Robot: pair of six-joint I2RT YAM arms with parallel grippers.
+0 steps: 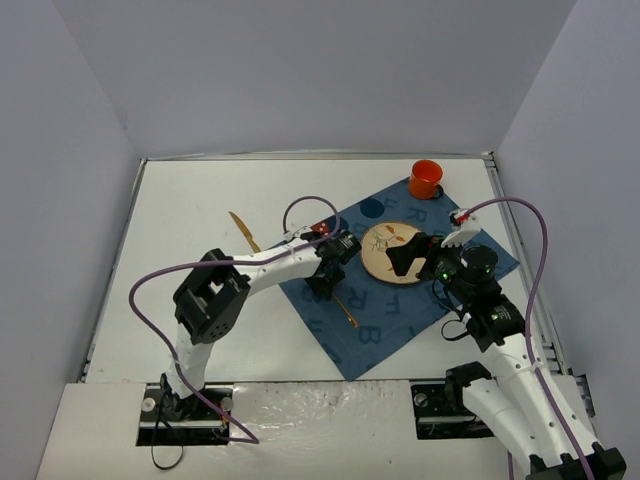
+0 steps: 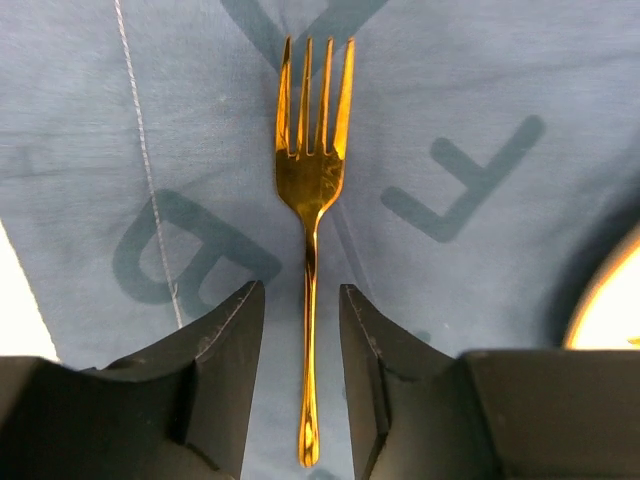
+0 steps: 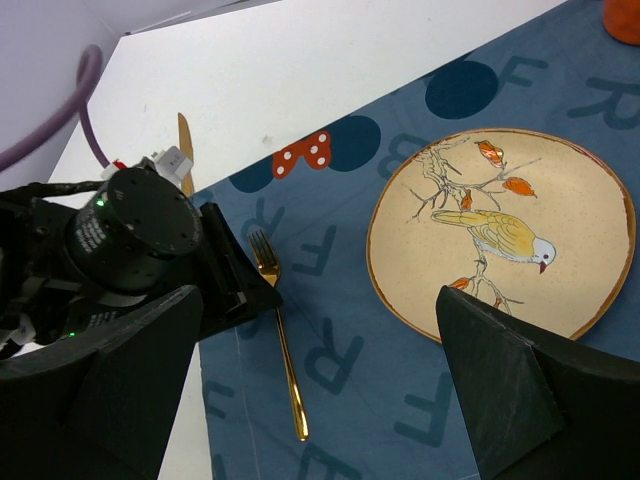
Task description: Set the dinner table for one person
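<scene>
A gold fork (image 2: 310, 180) lies flat on the blue letter-printed cloth (image 1: 400, 310), left of the bird-painted plate (image 1: 392, 252). My left gripper (image 2: 300, 290) hangs low over the fork's handle. It is open, with a narrow gap on each side of the handle and neither finger touching it. From the right wrist the fork (image 3: 280, 340) and plate (image 3: 500, 230) both rest on the cloth. My right gripper (image 3: 318, 300) is wide open above the plate's near edge and holds nothing. The white dinner table (image 1: 200, 200) lies under everything.
A gold knife (image 1: 243, 232) lies on the bare table left of the cloth. An orange cup (image 1: 425, 178) stands at the cloth's far corner. A red white-dotted patch (image 3: 305, 152) sits at the cloth's far left edge. White walls surround the table.
</scene>
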